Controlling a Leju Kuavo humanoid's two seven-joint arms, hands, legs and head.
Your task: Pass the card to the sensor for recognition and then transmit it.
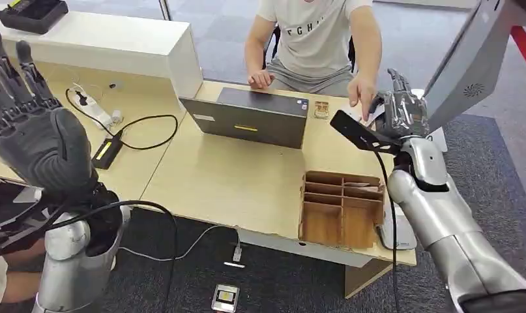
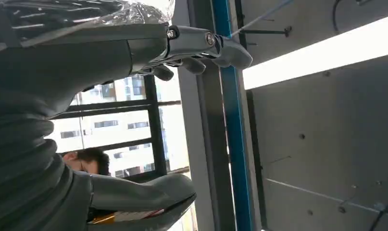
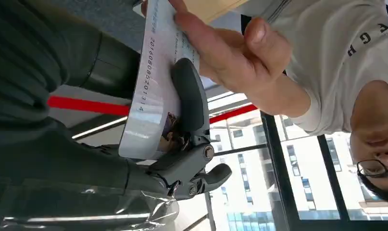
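**Card held at the handover, person's fingers already on it**

Closest to the head camera stands the left hand [image 1: 35, 130], raised high with the dark fingers straight and spread apart, holding nothing. Largest in the scene is the pale wooden desk [image 1: 234, 182], and behind it sits a person in a light T-shirt [image 1: 312, 39]. On the desk lies a dark flat laptop-like device [image 1: 253, 117], and near the front edge stands a wooden divided organizer [image 1: 341, 208].

The right hand [image 1: 400, 114] is stretched over the far right corner of the desk. In the right wrist view the card [image 3: 156, 91] is white, with a printed row of digits, and the thick grey thumb [image 3: 189, 98] presses it against the other fingers. The person's hand [image 3: 230, 53] touches the free end of the card.

I judge the card to be very light, thin and stiff, with a smooth surface that slips easily. A pinch across the flat faces near one end is best, leaving the other end free for the receiver; an edge hold would probably twist out.
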